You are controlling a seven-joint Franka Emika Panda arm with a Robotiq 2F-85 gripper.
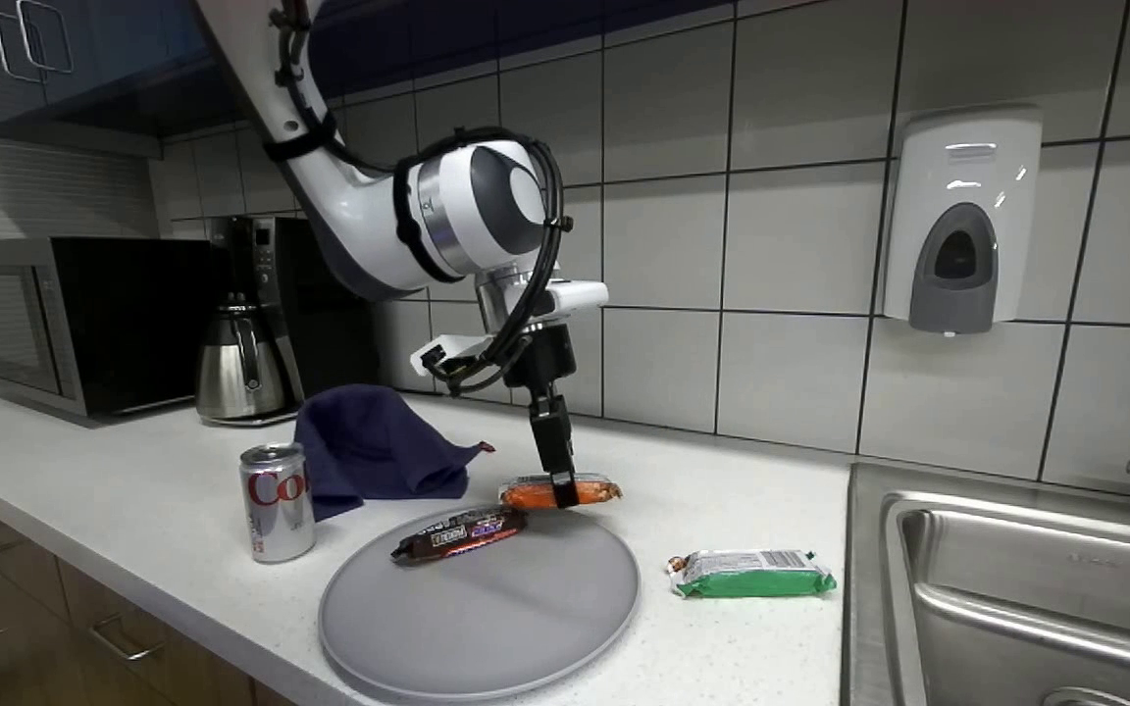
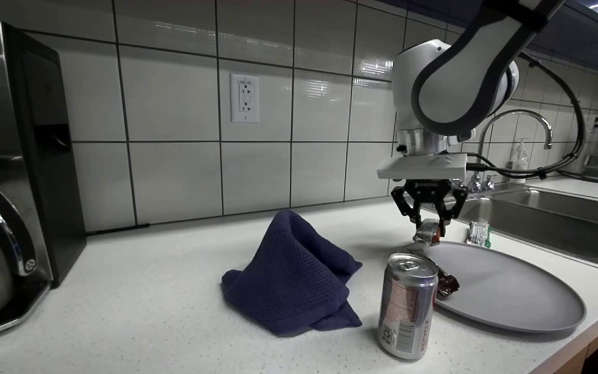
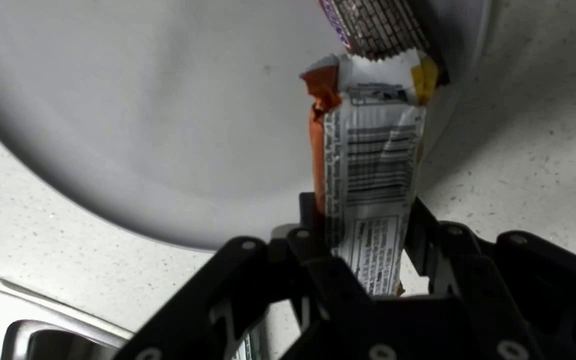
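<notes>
Wrist view: gripper [image 3: 363, 215] clamped around orange-wrapped bar [image 3: 375, 165] at rim of gray plate [image 3: 168, 125]; brown-wrapped bar [image 3: 383, 27] rests on plate. Both exterior views: green-wrapped bar [image 1: 753, 576] lies beside plate.

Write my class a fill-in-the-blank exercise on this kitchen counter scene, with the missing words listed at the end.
1. In an exterior view, the snack bar held by the gripper has a side coloured ____.
2. The wrapped bar near the sink has a near side coloured ____.
3. Counting the dark-wrapped bar on the plate, the bars in view number ____.
4. The drink can stands upright instead of lying on its ____.

Missing words: orange; green; three; side
</notes>
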